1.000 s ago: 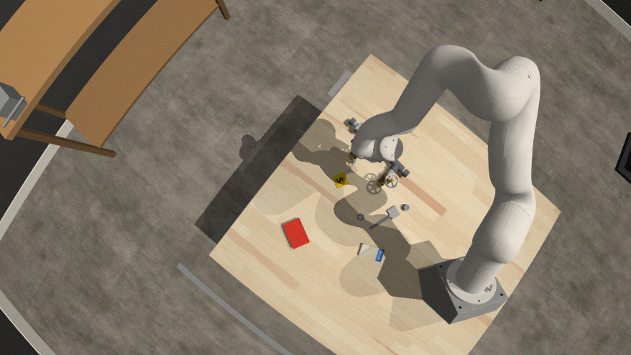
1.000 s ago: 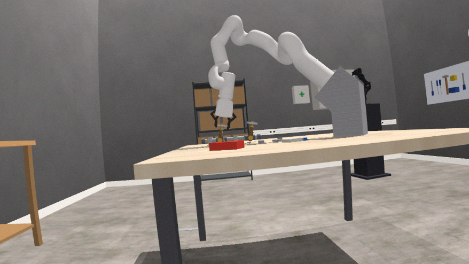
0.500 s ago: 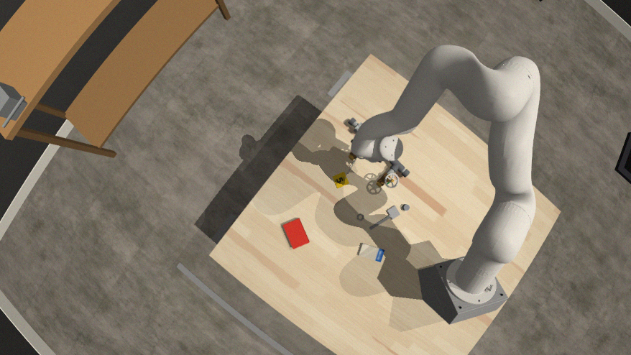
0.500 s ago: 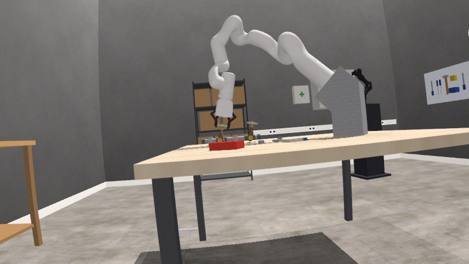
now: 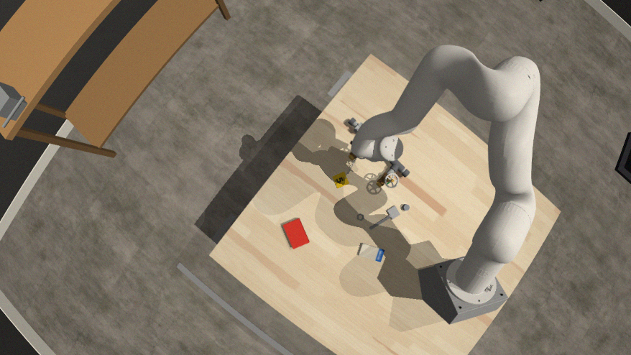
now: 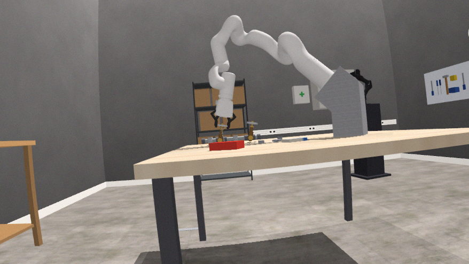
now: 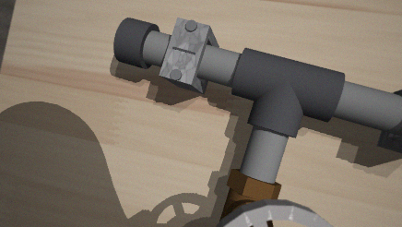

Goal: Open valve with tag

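Note:
A grey pipe (image 7: 288,92) lies on the wooden table, with two brass valves standing up from it. In the exterior view my gripper (image 6: 222,125) points straight down and is open around the grey handwheel (image 6: 222,125) of the left valve. The wheel's rim shows at the bottom edge of the wrist view (image 7: 277,217), above its brass stem (image 7: 251,189). A yellow tag (image 5: 339,180) lies on the table beside this valve; its chain and its number are too small to make out. The second valve (image 5: 390,178) stands free to the right (image 6: 251,124). In the overhead view my wrist hides the fingers.
A red block (image 5: 295,233) lies toward the table's left front. A white and blue box (image 5: 371,251), a small hammer-like tool (image 5: 386,218), a nut (image 5: 360,216) and a grey cylinder (image 5: 404,206) lie between the valves and my base (image 5: 463,282). A pipe clamp (image 7: 186,55) holds the pipe's end.

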`<state>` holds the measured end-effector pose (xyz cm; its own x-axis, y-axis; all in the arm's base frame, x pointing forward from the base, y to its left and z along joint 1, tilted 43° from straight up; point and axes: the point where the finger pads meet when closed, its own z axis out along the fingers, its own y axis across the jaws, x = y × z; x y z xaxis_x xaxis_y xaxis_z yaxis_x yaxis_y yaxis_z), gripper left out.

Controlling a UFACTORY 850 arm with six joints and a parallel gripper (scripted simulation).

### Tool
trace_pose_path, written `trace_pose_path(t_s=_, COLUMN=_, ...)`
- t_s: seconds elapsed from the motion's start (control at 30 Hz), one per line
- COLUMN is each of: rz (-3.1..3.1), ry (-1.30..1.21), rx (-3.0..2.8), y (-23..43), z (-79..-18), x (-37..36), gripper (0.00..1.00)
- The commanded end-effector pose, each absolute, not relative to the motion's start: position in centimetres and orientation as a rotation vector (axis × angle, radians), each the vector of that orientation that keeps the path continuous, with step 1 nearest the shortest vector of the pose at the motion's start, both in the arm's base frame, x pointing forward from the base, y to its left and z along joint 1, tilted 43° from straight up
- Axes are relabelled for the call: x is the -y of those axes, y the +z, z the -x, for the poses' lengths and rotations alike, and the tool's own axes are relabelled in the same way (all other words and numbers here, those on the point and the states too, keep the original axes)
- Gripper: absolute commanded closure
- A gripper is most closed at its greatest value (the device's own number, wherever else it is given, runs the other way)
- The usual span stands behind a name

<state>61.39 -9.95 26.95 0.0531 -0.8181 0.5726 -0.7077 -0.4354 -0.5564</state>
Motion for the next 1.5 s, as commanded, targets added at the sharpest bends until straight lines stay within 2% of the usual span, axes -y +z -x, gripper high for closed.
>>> trace_pose_path(t_s=0.0, rz=2.295, ry=-1.361, rx=-1.503, y=27.0, z=-61.42, x=9.93, gripper=1.0)
trace_pose_path(t_s=0.3, rz=2.577, ry=-1.419, rx=-1.222, y=27.0, z=-61.42, x=9.93, gripper=1.0)
trace_pose_path(t_s=0.77, rz=3.172, ry=-1.46, rx=-0.222, y=27.0, z=-61.42, x=9.93, gripper=1.0)
trace_pose_path(t_s=0.83, rz=3.172, ry=-1.46, rx=-0.222, y=27.0, z=-61.42, x=9.93, gripper=1.0)
trace_pose_path(t_s=0.87, rz=3.263, ry=-1.436, rx=0.008, y=27.0, z=-61.42, x=9.93, gripper=1.0)
trace_pose_path(t_s=1.33, rz=3.367, ry=-1.257, rx=1.214, y=27.0, z=-61.42, x=9.93, gripper=1.0)
trace_pose_path(t_s=1.4, rz=3.367, ry=-1.257, rx=1.214, y=27.0, z=-61.42, x=9.93, gripper=1.0)
trace_pose_path(t_s=1.47, rz=3.328, ry=-1.155, rx=1.561, y=27.0, z=-61.42, x=9.93, gripper=1.0)
